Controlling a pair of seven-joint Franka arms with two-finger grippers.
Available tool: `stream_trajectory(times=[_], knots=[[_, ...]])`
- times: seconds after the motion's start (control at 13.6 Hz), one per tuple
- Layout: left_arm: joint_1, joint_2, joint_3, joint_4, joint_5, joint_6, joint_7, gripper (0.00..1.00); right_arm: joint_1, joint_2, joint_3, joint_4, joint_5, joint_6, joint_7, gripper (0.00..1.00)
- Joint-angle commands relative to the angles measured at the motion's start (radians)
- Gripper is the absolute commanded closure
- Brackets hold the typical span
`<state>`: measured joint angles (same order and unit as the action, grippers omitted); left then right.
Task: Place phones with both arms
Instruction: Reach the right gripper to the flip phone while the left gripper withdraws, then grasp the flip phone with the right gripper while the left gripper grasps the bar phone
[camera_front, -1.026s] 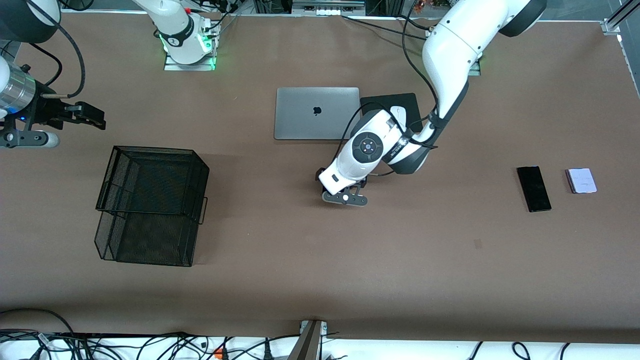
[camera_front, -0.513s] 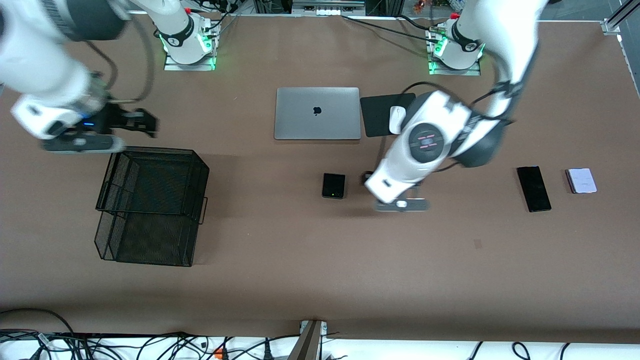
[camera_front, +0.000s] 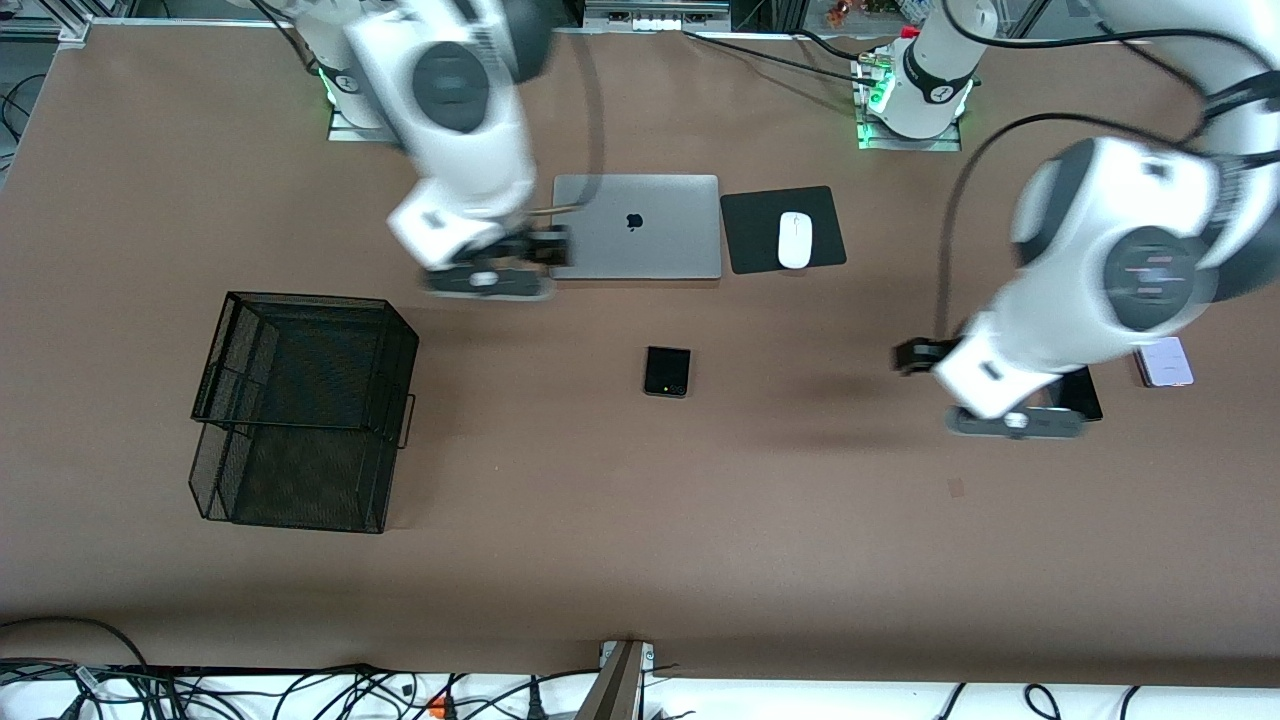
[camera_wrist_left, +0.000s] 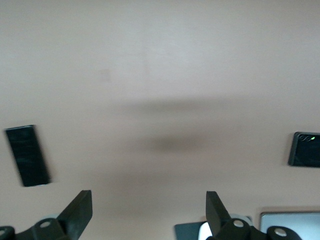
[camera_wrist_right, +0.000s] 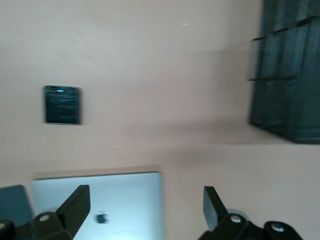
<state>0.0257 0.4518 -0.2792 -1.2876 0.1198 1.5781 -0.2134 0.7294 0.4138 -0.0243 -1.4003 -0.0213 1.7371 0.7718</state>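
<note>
Left gripper (camera_front: 1015, 422), jaws apart, has left small black phone (camera_front: 667, 371) at centre; right gripper (camera_front: 487, 283), apart, approaches from eleven o'clock.

Three phones (camera_front: 667, 371), one laptop (camera_front: 635, 227), one mouse (camera_front: 794, 240).

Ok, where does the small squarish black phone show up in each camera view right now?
Front view: small squarish black phone lies flat on the brown table mid-picture, nearer the camera than the silver laptop.
Left wrist view: at the picture's edge, partly cut off.
Right wrist view: flat on the table.
Shared landmark: the silver laptop shows in all three.
</note>
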Motion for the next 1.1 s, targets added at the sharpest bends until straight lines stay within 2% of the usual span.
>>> stream_trajectory(times=[0.0, 0.29, 0.81, 1.03], knots=[[0.060, -0.008, -0.011, 0.056, 0.012, -0.064, 0.071, 0.00, 0.099, 0.186, -0.016, 0.208, 0.021, 0.039, 0.157, 0.00], [0.121, -0.044, -0.017, 0.060, 0.011, -0.072, 0.072, 0.00, 0.186, 0.313, -0.017, 0.236, 0.018, 0.186, 0.303, 0.00], [0.154, -0.051, -0.006, 0.096, 0.011, -0.064, 0.157, 0.00, 0.171, 0.459, -0.028, 0.228, -0.014, 0.340, 0.287, 0.00], [0.154, -0.053, -0.011, 0.096, 0.069, -0.064, 0.155, 0.00, 0.165, 0.520, -0.031, 0.228, -0.016, 0.444, 0.290, 0.00]])
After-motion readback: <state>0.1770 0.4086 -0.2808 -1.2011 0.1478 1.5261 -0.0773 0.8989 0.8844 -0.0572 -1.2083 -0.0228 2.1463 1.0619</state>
